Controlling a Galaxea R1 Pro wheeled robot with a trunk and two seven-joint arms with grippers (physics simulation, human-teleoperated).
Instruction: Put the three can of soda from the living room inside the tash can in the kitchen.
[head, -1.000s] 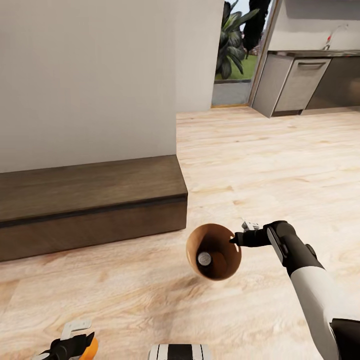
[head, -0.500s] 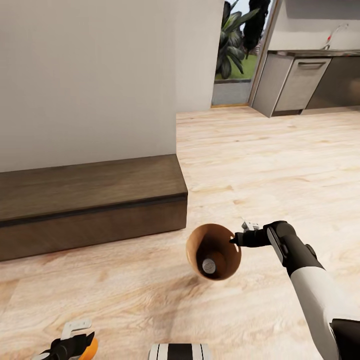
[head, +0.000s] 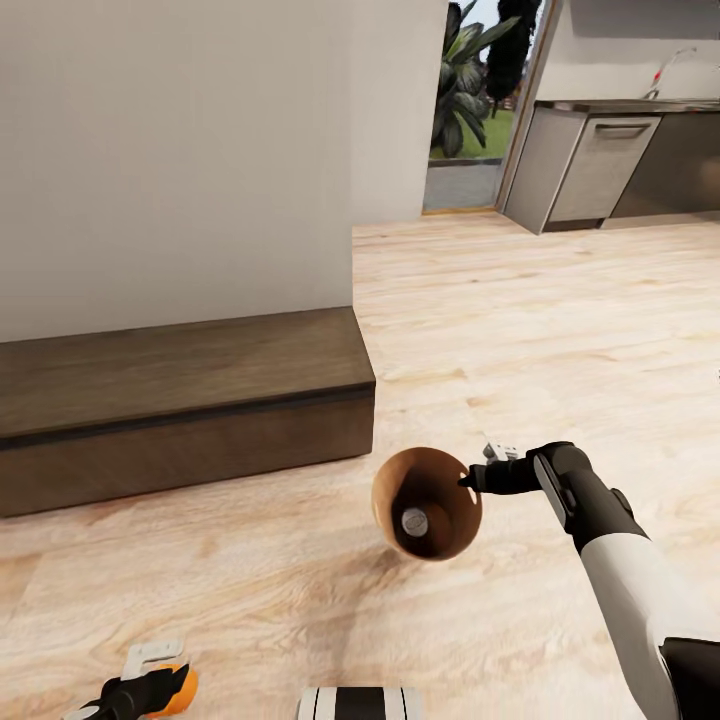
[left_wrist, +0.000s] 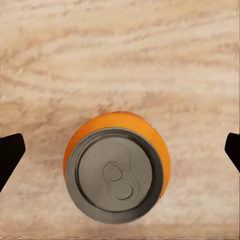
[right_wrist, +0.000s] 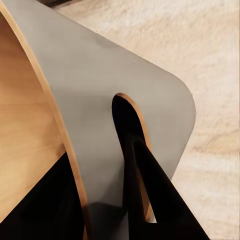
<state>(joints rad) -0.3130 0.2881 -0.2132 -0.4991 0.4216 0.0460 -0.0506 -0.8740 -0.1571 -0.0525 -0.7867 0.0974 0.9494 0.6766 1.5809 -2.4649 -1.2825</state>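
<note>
R jaws (head: 468, 480): we've got them clamped thru the handle slot of the tash can (head: 428, 503), held off the floor.
In bin: 1 can (head: 411, 520).
L jaws (head: 150, 685): open over orange can (left_wrist: 116, 167) at 7 o'clock.
Left: 3rd can unseen; kitchen (head: 610, 160) at 1 o'clock, well apart.

- Your right pincer (head: 468, 480) grips the rim of the tash can (head: 440, 478), which hangs over the floor (head: 560, 330) to its left.
- One can of soda (head: 411, 520) lies inside it.
- Your left pincer (head: 150, 675) is open over another upright can (left_wrist: 116, 167).
- The kitchen (head: 620, 150) lies far ahead of your right pincer.
</note>
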